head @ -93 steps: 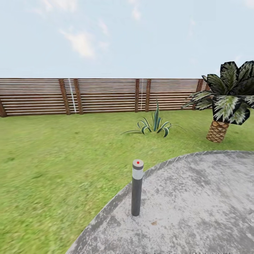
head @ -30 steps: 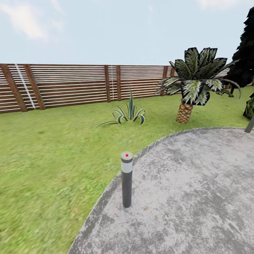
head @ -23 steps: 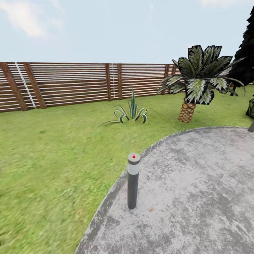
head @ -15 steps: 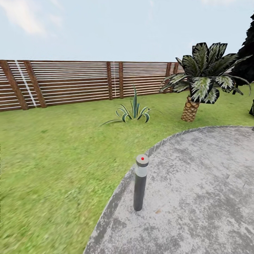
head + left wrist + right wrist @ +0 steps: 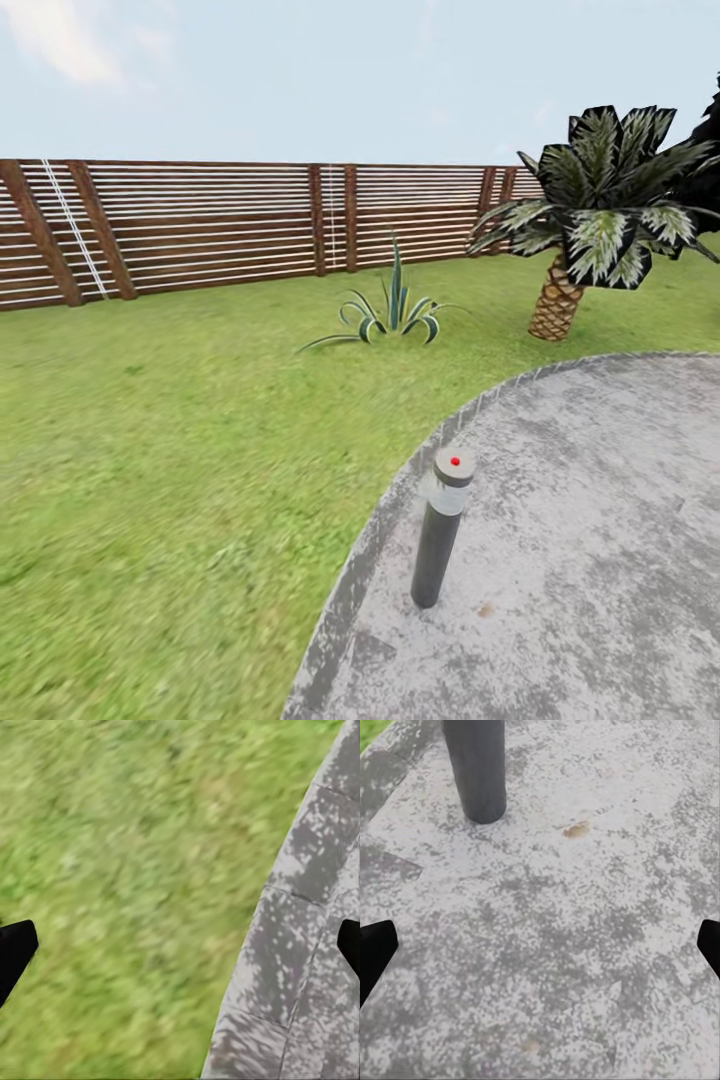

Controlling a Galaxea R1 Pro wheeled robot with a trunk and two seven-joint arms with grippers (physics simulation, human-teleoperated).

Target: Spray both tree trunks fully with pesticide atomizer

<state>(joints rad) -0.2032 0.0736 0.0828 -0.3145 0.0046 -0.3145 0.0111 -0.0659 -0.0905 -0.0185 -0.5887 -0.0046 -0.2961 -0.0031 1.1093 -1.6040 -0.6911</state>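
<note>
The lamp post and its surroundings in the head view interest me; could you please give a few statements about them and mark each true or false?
1. The short lamp post stands on the grey paved area, near its curved edge. True.
2. The lamp post's cap carries a blue dot. False: the dot is red.
3. A spiky striped plant grows in the grass between the paving and the wooden fence. True.
4. The small palm stands on the paving. False: its trunk rises from the grass beyond the paving's edge.
5. The right pincer grips the lamp post. False: its fingertips sit wide apart with nothing between them, and the post stands ahead, apart.
</note>
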